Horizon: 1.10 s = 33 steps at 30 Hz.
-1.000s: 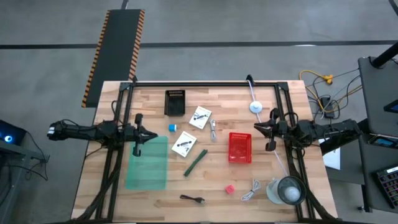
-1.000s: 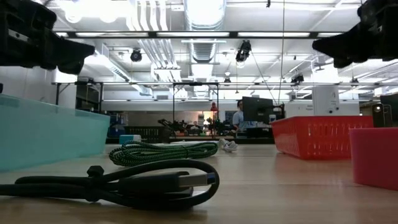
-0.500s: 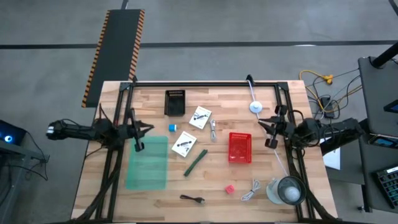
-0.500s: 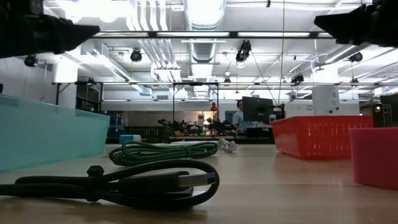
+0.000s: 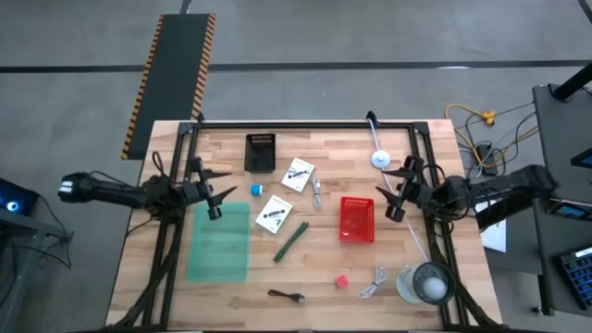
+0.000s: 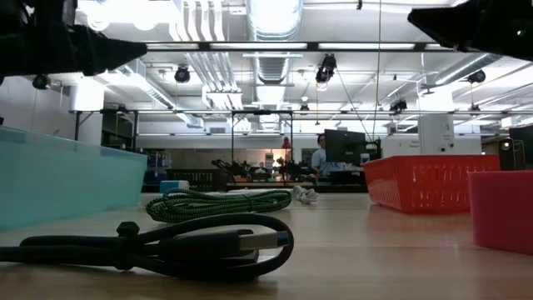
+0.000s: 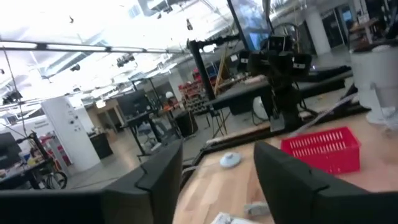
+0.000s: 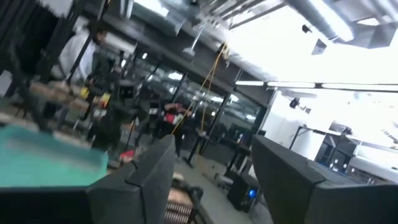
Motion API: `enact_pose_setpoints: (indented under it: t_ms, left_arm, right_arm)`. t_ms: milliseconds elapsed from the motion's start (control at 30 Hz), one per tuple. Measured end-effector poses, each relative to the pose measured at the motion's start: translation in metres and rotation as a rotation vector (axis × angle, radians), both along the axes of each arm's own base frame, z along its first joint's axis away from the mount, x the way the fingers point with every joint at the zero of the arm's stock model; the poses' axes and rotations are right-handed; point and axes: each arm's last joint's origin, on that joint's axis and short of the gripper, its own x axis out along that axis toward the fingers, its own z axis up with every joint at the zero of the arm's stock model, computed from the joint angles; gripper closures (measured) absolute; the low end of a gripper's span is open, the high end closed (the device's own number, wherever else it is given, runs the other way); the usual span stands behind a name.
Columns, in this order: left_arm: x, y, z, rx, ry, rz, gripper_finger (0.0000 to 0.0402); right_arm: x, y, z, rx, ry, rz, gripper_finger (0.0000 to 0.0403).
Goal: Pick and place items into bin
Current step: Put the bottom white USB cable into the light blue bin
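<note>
Every item lay loose on the wooden table: small blue cube, two white printed packets, green stick, red cube. Nothing sat in the red mesh bin. My left gripper and right gripper hovered spread and empty, I judged ready to reach. The packets' print was unreadable.

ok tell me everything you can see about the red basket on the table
The red basket is a small rectangular bin of what looks like plastic, its walls a mesh of slots. It sits upright on the wooden table, right of centre, and looks empty. Nothing touches it; the right gripper is beside it, apart. In the low view it shows as a low red crate.
</note>
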Motion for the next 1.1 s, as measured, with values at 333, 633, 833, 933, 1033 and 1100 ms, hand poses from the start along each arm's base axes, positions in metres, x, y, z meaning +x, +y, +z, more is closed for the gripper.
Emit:
enact_pose_setpoints:
  t_ms: [333,633,833,933,1033,1100]
  left_arm:
    - [0.006,-0.001,0.008,-0.074,-0.114,-0.016,0.0205]
    - [0.009,-0.001,0.006,-0.195,-0.127,-0.048,0.0205]
    - [0.011,-0.001,0.004,-0.197,-0.107,-0.047,0.0205]
    - [0.012,-0.001,0.003,-0.196,-0.102,-0.046,0.0205]
    - [0.012,-0.001,0.004,-0.195,-0.103,-0.046,0.0205]
    - [0.011,-0.001,0.004,-0.196,-0.106,-0.047,0.0205]
  right_arm:
    - [0.024,0.004,0.022,0.130,0.046,0.052,0.0188]
    - [0.060,0.010,0.066,0.092,0.327,0.033,0.0188]
    - [0.080,0.013,0.094,0.207,0.452,0.042,0.0188]
    - [0.090,0.015,0.100,0.255,0.535,0.035,0.0188]
    - [0.099,0.017,0.103,0.289,0.605,0.024,0.0188]
    - [0.107,0.019,0.106,0.295,0.618,0.028,0.0188]
